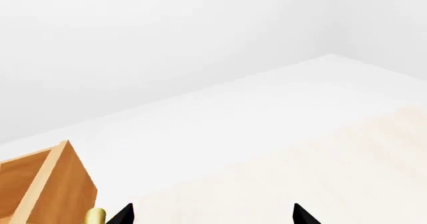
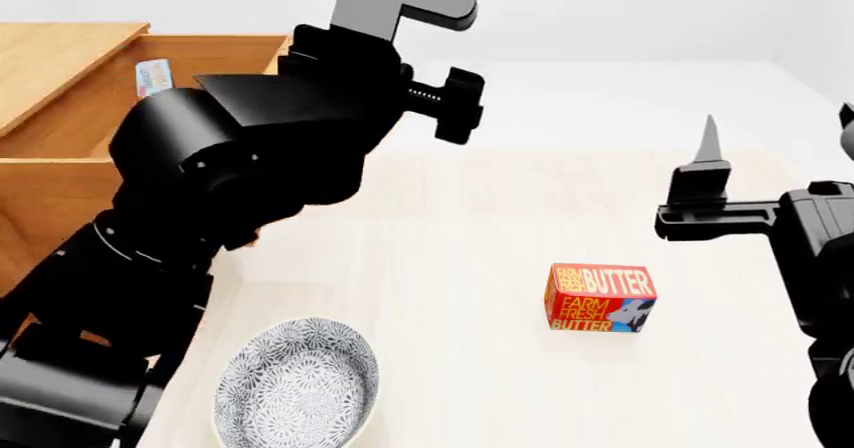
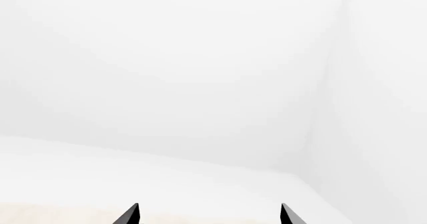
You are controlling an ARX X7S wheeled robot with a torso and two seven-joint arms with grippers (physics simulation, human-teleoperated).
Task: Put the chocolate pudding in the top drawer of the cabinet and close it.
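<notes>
Fingers of left gripper (image 1: 212, 215) wide, empty, beside top drawer (image 1: 47, 184) handle; right gripper (image 3: 209, 215) fingers wide, empty

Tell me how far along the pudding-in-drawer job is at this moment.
Done, it seems: the chocolate pudding lies inside the top drawer, which stands pulled out of the cabinet. In hand: nothing is gripped; the left gripper is open beside the drawer's brass handle, and the right gripper is open and empty, pointing away from the table. Left: pushing the drawer shut.
</notes>
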